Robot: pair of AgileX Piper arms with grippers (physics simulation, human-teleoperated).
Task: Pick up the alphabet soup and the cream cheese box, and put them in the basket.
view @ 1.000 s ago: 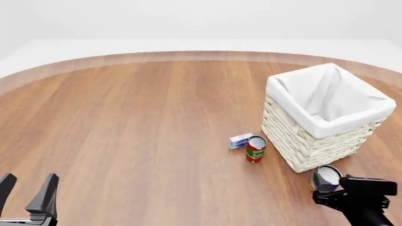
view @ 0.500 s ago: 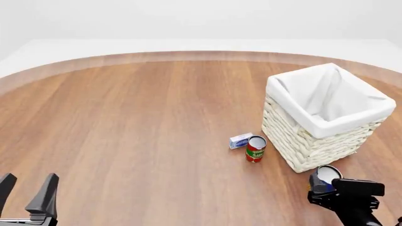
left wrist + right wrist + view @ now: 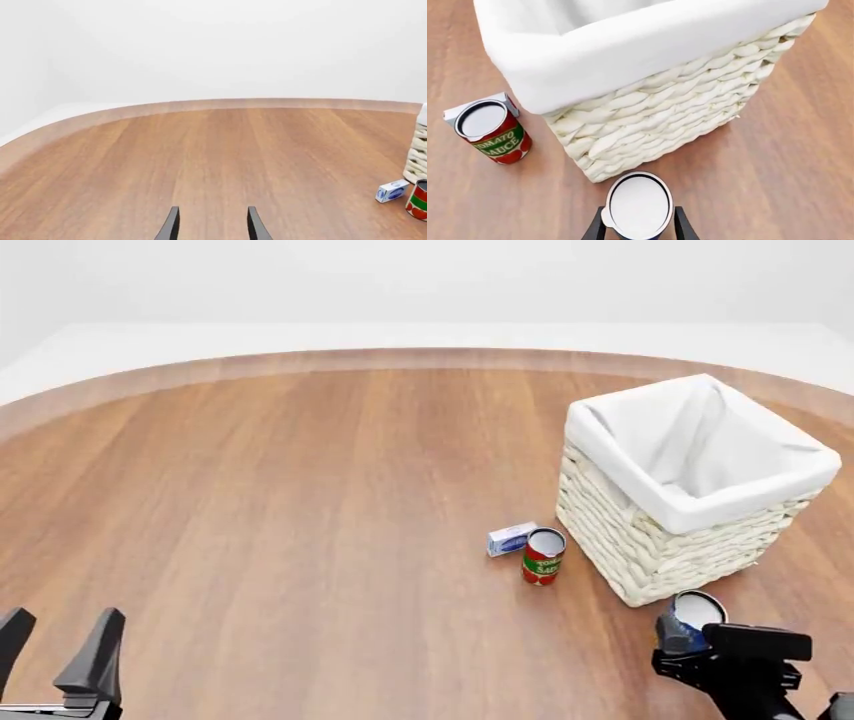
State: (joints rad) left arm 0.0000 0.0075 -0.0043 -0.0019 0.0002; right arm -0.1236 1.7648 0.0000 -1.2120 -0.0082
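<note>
Nearest, the right gripper (image 3: 685, 635) is clamped on the alphabet soup (image 3: 694, 614) just before the basket (image 3: 667, 550); the left gripper (image 3: 60, 640) gapes empty; farther, the cream cheese box (image 3: 510, 538) lies touching the tomato sauce can (image 3: 543, 556) on the tabletop (image 3: 294, 500)

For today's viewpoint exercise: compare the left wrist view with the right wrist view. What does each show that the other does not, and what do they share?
Only the left wrist view shows the left gripper, open over bare wood, and the table's far edge.

Only the right wrist view shows the right gripper with the alphabet soup between its fingers.

Both show the basket, the tomato sauce can and the cream cheese box, though the basket is only a sliver at the left wrist view's edge.
</note>
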